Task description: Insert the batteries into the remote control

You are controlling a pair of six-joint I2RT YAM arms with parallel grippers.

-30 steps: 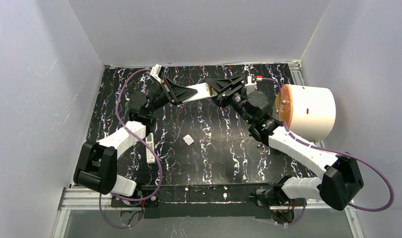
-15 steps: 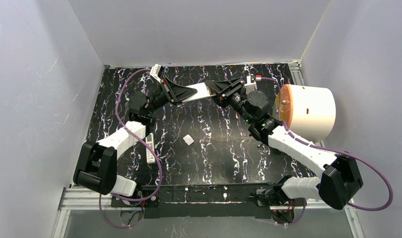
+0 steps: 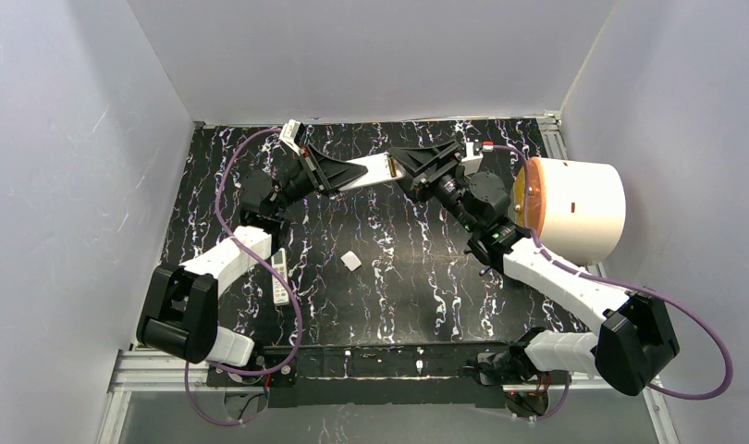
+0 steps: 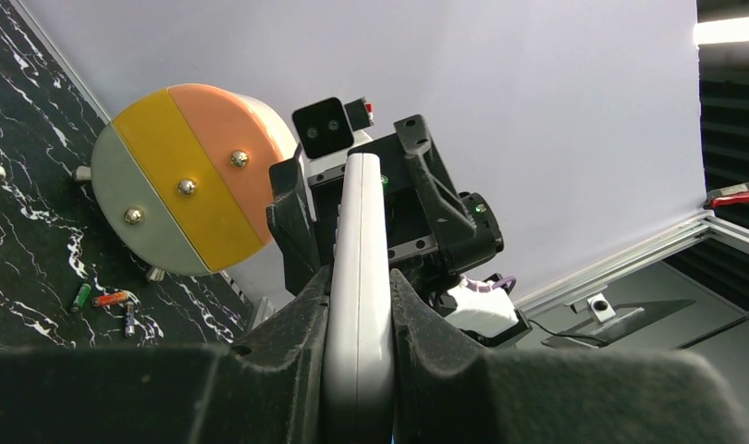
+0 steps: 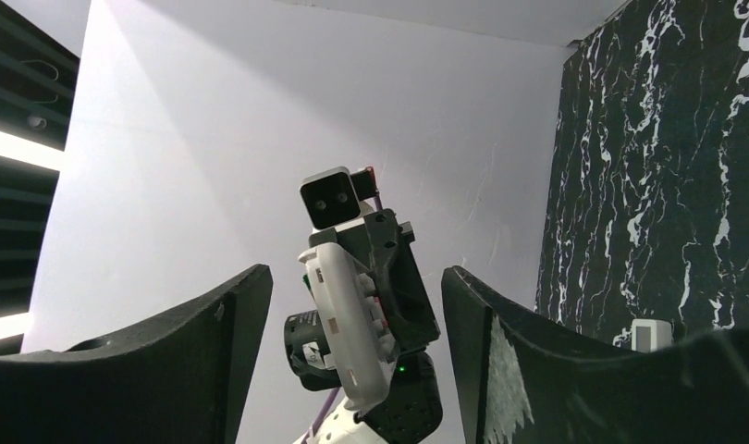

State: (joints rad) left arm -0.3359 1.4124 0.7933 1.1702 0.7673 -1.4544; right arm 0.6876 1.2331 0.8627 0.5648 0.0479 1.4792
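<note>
My left gripper (image 3: pixel 345 172) is shut on a white remote control (image 3: pixel 369 170) and holds it in the air over the back of the table. In the left wrist view the remote control (image 4: pixel 360 203) stands edge-on between the black fingers (image 4: pixel 297 324). My right gripper (image 3: pixel 403 169) faces the remote's free end with its jaws open and nothing between them. The right wrist view shows the remote control (image 5: pixel 348 319) a little way beyond the open gripper (image 5: pixel 354 277). Three batteries (image 4: pixel 107 299) lie loose on the table by the foot of a drum.
A cream drum (image 3: pixel 574 208) with an orange, yellow and grey face (image 4: pixel 186 176) lies on its side at the right. A second white remote (image 3: pixel 279 276) and a small white piece (image 3: pixel 350 261) lie on the black marbled table (image 3: pixel 399 277). White walls stand close around.
My right gripper's jaws have spread wider and its wrist has shifted slightly by the remote's end. The left gripper and the remote have stayed still.
</note>
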